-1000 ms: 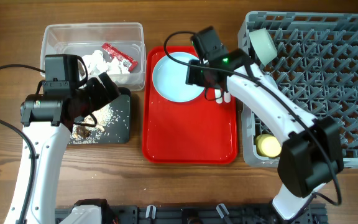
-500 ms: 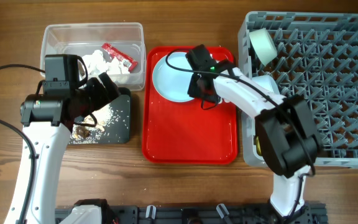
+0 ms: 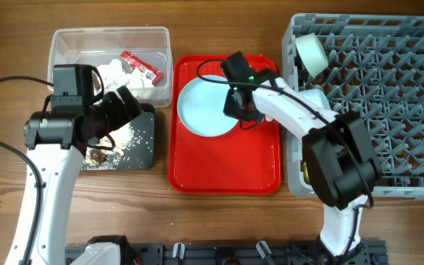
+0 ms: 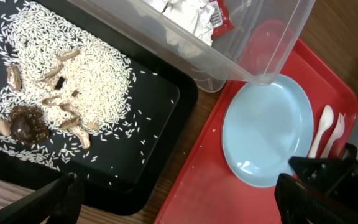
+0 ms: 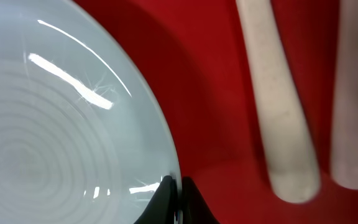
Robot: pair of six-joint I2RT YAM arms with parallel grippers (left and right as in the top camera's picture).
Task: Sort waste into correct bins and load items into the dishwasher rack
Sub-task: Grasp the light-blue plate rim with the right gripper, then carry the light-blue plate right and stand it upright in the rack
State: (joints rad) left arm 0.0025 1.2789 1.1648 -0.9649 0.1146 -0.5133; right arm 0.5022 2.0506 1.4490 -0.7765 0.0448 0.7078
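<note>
The right gripper (image 5: 174,196) pinches the glossy rim of the one light blue plate (image 5: 55,124) on the flat red tray (image 3: 223,165), with one white spoon (image 4: 319,134) and one fork (image 4: 337,132) just beside it. The left gripper (image 4: 176,190) hangs spread wide and empty over the black tray (image 4: 160,99) of rice-strewn scraps (image 4: 73,68). Beyond, the clear tub (image 3: 109,31) holds crumpled tissue (image 3: 112,73) and one red wrapper (image 3: 140,65). One pale green bowl (image 3: 311,51) sits in the grey grid rack (image 3: 389,81).

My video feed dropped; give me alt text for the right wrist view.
The right gripper, jaws closed, pinches the rim of the light blue plate, which fills the left of the view on the red tray. Two white utensil handles lie side by side to the right, apart from the plate.
</note>
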